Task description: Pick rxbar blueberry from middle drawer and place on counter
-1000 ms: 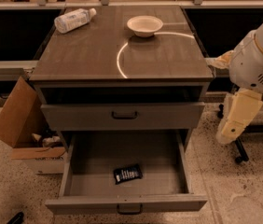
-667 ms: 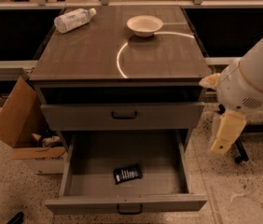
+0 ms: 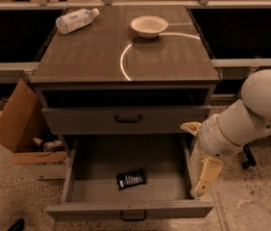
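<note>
The rxbar blueberry (image 3: 131, 178), a small dark wrapper with pale lettering, lies flat on the bare grey floor of the open middle drawer (image 3: 97, 162), near its front centre. My gripper (image 3: 203, 176) hangs at the end of the white arm, over the drawer's right wall, right of the bar and a little above it. It holds nothing that I can see. The counter (image 3: 87, 57) is the wood-grain cabinet top with a bright curved line.
A clear plastic bottle (image 3: 76, 20) lies at the counter's back left. A white bowl (image 3: 149, 26) stands at the back centre. The drawer above (image 3: 126, 118) is shut. An open cardboard box (image 3: 20, 129) sits on the floor to the left.
My arm has swung down and to the left, from beside the cabinet's upper right to the right wall of the open drawer. The bar has not moved.
</note>
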`<state>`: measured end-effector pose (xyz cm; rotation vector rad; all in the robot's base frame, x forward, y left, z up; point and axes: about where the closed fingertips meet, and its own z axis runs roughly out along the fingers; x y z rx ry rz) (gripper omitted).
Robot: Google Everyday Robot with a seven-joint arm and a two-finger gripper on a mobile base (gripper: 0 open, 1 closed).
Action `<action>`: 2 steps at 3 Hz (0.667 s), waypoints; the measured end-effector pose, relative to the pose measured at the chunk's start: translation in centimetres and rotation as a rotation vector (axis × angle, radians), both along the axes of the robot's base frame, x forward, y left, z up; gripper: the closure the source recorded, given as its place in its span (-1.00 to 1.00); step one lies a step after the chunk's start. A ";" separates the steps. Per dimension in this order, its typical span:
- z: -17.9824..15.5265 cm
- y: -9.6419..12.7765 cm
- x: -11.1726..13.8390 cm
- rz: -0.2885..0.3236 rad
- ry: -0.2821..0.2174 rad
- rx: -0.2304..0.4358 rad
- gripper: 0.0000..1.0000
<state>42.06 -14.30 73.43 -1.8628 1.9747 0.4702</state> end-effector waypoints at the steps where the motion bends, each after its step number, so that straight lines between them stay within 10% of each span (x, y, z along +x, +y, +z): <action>1: 0.0 0.0 0.0 0.000 0.000 0.000 -1.00; 2: -1.0 0.5 0.2 0.022 0.002 0.017 -1.00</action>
